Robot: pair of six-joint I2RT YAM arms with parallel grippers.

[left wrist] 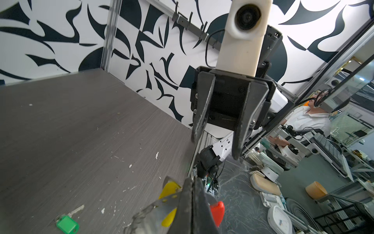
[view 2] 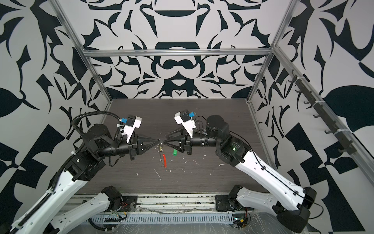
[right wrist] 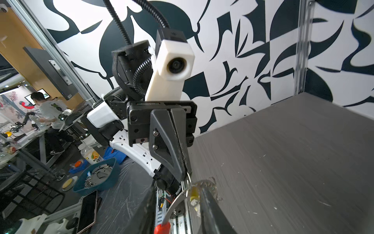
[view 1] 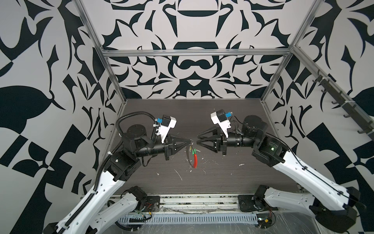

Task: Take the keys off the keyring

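Above the table (view 1: 222,113), left fingers (view 1: 186,141) pinch the hanging keyring (view 1: 195,160).

In both top views, the spot where the left pincer (view 1: 189,141) meets the keyring (view 1: 195,161) is too small to tell which ring or wire is pinched. In a top view the green key (view 1: 194,151) overlaps the loop; touching or apart cannot be told. In the left wrist view that pincer's fingers (left wrist: 190,206) run off the lower edge and cover part of the yellow key (left wrist: 169,187) and red sleeve (left wrist: 217,209). In the right wrist view the yellow key is blurred and the bottom edge cuts off the sleeve.
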